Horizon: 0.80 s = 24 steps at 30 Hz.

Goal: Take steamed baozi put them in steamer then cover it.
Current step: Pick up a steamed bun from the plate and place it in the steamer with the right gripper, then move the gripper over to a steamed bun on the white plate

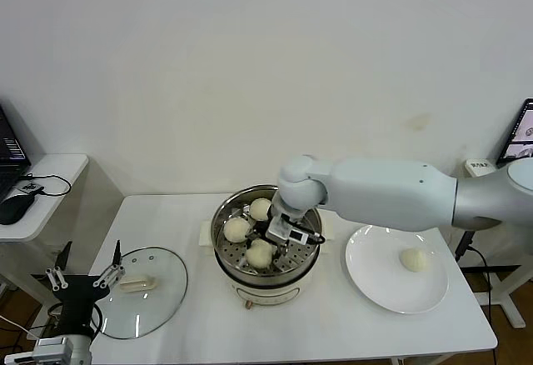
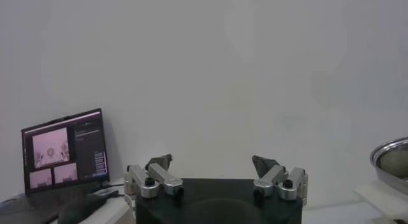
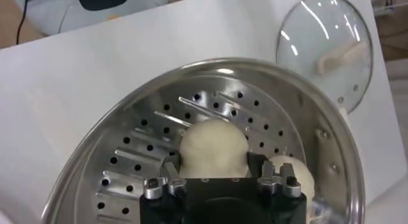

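Note:
The steamer (image 1: 219, 240) stands mid-table with three baozi in its perforated basket (image 3: 146, 142). My right gripper (image 1: 276, 247) reaches down into it, its fingers open on either side of the front baozi (image 1: 260, 254), which rests low on the basket floor (image 3: 213, 147). A second baozi (image 3: 298, 175) lies beside it. The fourth baozi (image 1: 412, 258) sits on the white plate (image 1: 375, 286) at the right. The glass cover (image 1: 158, 298) lies flat on the table left of the steamer and also shows in the right wrist view (image 3: 319, 34). My left gripper (image 1: 83, 275) is parked open over the table's front-left corner (image 2: 217, 164).
A low side table (image 1: 50, 173) with a mouse and cable stands at the far left. A laptop (image 2: 64, 149) shows in the left wrist view. A screen's edge (image 1: 520, 132) stands at the far right. The wall lies close behind the table.

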### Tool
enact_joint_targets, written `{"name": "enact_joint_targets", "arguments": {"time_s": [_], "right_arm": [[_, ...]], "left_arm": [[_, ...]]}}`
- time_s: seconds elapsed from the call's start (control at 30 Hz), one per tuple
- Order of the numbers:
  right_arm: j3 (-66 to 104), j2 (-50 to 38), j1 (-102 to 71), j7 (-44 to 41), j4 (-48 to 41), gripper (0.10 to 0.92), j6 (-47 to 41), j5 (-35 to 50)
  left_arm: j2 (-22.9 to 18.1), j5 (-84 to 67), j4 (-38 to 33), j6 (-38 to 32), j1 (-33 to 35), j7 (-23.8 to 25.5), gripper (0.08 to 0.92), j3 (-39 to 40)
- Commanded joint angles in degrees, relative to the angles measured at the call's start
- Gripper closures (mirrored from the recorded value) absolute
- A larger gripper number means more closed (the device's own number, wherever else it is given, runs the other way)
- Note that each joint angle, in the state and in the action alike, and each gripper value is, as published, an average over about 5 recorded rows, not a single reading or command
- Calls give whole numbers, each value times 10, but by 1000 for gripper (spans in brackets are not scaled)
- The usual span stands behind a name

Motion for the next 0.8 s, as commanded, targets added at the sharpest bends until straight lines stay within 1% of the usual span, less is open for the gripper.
{"name": "enact_joint_targets", "arguments": {"time_s": [0.03,0.1,0.2,0.33,0.47,0.57,0.7,0.8], "right_arm": [[-4,4,1,-3,4,333,10,-8],[-4,-2,5,-4,6,280,10,-8],[0,-15,16,-6,10,221,9,-5],[20,-53,37,-8,22,204,-6,9],[47,-116,61,-22,38,203,-44,21],[62,-171,76,-36,51,202,-102,32],[69,-268,88,-55,81,203,-217,45],[71,-338,83,-47,103,203,-289,68]], "left_arm": [[0,0,0,0,0,0,177,0],[0,0,0,-1,0,0,177,0],[1,0,0,-1,0,0,177,0],[3,0,-1,0,-1,1,177,-1],[6,0,-1,0,-4,1,177,-2],[10,0,0,0,-4,1,177,0],[15,1,1,0,-7,2,177,6],[20,3,1,0,-9,2,177,11]]}}
